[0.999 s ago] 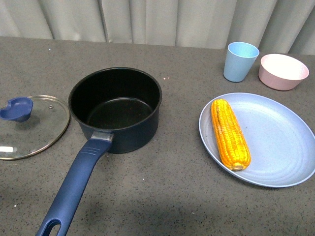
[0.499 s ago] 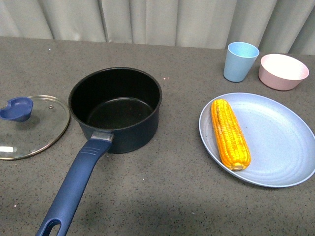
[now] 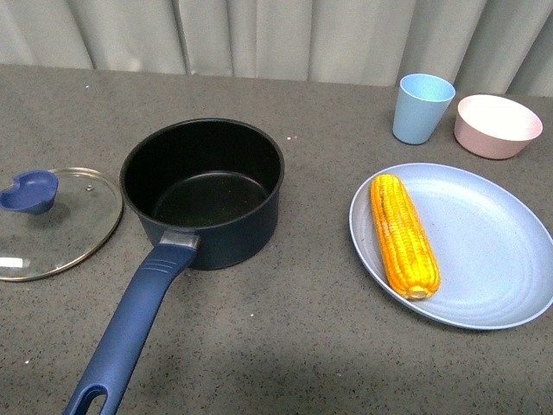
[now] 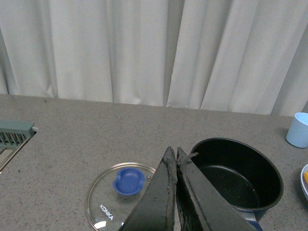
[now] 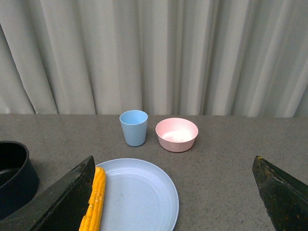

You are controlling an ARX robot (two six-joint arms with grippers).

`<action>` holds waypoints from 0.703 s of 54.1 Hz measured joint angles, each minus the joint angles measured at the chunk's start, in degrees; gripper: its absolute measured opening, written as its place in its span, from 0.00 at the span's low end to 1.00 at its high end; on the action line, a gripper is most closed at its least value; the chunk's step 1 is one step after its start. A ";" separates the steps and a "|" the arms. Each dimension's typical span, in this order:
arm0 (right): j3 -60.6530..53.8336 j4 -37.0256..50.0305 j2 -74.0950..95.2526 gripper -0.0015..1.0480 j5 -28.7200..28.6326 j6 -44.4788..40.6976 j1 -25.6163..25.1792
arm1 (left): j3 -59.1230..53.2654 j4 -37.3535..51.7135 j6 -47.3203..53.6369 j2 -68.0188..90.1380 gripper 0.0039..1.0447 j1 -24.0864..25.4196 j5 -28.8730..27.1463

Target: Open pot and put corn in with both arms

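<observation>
The navy-blue pot (image 3: 203,192) stands open and empty, its long handle (image 3: 130,333) pointing toward the front edge. Its glass lid (image 3: 54,222) with the blue knob (image 3: 28,191) lies flat to the pot's left. The yellow corn (image 3: 403,234) lies on the left part of a light-blue plate (image 3: 492,259). Neither arm shows in the front view. In the left wrist view my left gripper (image 4: 174,153) is shut and empty, raised between the lid (image 4: 115,197) and the pot (image 4: 238,173). In the right wrist view my right gripper (image 5: 173,161) is open wide, raised in front of the plate (image 5: 137,195), with the corn (image 5: 94,202) beside one finger.
A light-blue cup (image 3: 422,107) and a small pink bowl (image 3: 498,125) stand behind the plate at the back right. A grey-green rack (image 4: 14,137) shows at the table's far left in the left wrist view. Pale curtains hang behind the dark grey table.
</observation>
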 joint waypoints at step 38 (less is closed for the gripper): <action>3.54 -8.81 6.03 0.91 -3.32 -1.90 -0.87 | 0.02 -11.98 0.00 -11.50 0.41 -0.02 0.00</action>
